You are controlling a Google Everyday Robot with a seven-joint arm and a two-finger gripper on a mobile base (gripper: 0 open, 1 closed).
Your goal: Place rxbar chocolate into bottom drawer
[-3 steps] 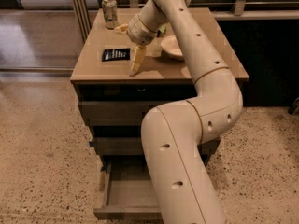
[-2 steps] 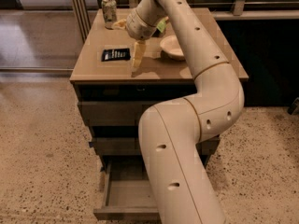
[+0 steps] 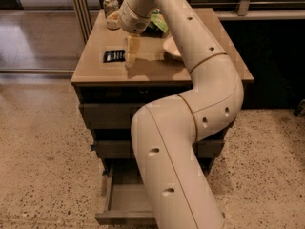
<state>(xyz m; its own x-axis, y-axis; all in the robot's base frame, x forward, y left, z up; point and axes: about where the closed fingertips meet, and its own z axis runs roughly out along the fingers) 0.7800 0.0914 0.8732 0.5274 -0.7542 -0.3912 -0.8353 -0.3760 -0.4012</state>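
Three drawers: stacked in the cabinet under the bench; the upper two show closed fronts.
Bottom drawer: lowest of the three, pulled out toward the camera, its shallow inside visible on the left. The arm's lower link covers its right part.
Rxbar chocolate: lies flat on the bench top, left-front area, dark wrapper with pale lettering. It is not in the drawer.
Gripper: pointing down at a slant over the bench top, just to the right of the rxbar chocolate, tips close to the surface. Contact with the bar or the bench: cannot tell.
Gripper opening: cannot tell from this angle. Nothing visibly held.
Arm: comes up from the bottom of the camera view, bends at the elbow to the right of the cabinet, then reaches back left over the bench to the wrist.
Can: upright at the back-left corner of the bench, well apart from the bar.
Green bag: at the back of the bench behind the wrist, partly hidden by the arm.
Bowl: on the bench right of the gripper, its right side hidden by the arm.
Floor: speckled, around the cabinet.
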